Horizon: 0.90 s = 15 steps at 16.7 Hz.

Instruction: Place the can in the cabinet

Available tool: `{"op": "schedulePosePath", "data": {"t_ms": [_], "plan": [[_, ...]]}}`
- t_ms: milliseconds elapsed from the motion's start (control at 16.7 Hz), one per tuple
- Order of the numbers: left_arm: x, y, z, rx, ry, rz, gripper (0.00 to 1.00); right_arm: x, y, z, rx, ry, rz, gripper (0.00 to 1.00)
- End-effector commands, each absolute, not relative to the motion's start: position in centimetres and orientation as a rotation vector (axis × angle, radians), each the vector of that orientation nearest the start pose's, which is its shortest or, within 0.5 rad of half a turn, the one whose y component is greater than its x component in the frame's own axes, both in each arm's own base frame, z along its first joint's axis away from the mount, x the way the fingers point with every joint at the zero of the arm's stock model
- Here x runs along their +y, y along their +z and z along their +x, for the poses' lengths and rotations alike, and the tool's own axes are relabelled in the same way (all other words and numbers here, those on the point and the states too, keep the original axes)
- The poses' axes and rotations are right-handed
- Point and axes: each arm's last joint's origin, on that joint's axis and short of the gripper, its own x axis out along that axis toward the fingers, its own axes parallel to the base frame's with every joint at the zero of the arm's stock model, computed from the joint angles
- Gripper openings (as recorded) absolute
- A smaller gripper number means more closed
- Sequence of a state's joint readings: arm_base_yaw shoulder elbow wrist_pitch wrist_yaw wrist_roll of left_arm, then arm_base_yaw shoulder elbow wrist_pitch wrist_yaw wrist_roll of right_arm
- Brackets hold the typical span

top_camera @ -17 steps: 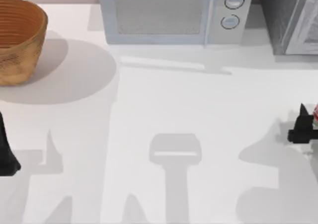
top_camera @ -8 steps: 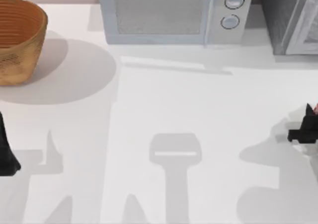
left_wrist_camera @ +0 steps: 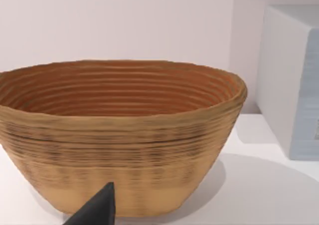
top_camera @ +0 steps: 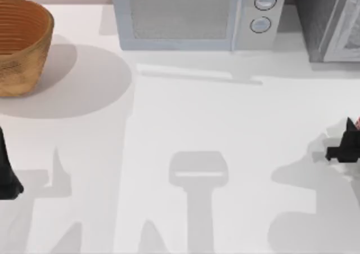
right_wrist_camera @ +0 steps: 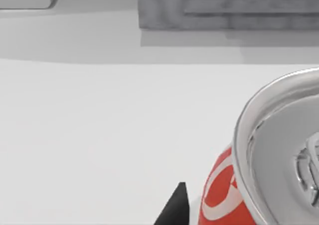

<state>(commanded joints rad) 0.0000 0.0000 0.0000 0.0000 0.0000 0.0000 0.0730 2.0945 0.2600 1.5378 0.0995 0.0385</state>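
The can (right_wrist_camera: 279,160) stands upright near the table's right edge, with a silver lid and a red and white label. In the top view just a red sliver of the can (top_camera: 355,123) shows beside my right gripper (top_camera: 345,147), which hangs right over and against it. The cabinet (top_camera: 329,23), dark grey and speckled with a pale framed door, stands at the back right, well behind the can; the right wrist view shows the cabinet (right_wrist_camera: 229,8) across bare table. My left gripper (top_camera: 5,172) is parked at the left edge.
A light grey microwave (top_camera: 191,17) with two round knobs fills the back middle. A woven basket (top_camera: 19,45) sits at the back left, directly in front of the left wrist camera as basket (left_wrist_camera: 119,135). White tabletop lies between them.
My right gripper has shifted slightly right, covering most of the can in the top view. The left arm has stayed still.
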Motion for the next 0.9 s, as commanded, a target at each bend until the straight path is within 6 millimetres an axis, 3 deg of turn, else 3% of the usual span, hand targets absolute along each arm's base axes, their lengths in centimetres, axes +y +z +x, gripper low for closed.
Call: {"op": "schedulePosePath", "data": {"t_ms": [180, 360, 660, 900], "plan": [[-0.1, 16.0, 10.6, 0.000, 0.000, 0.000, 1.00, 1.7, 5.2, 24.9, 0.282, -0.008, 0.001, 0.00], [-0.1, 16.0, 10.6, 0.000, 0.000, 0.000, 1.00, 1.7, 7.0, 25.8, 0.261, -0.007, 0.003, 0.00], [-0.1, 16.0, 10.6, 0.000, 0.000, 0.000, 1.00, 1.7, 11.2, 26.6, 0.292, -0.011, 0.000, 0.00], [-0.1, 16.0, 10.6, 0.000, 0.000, 0.000, 1.00, 1.7, 15.2, 26.0, 0.325, -0.012, -0.003, 0.00]]}}
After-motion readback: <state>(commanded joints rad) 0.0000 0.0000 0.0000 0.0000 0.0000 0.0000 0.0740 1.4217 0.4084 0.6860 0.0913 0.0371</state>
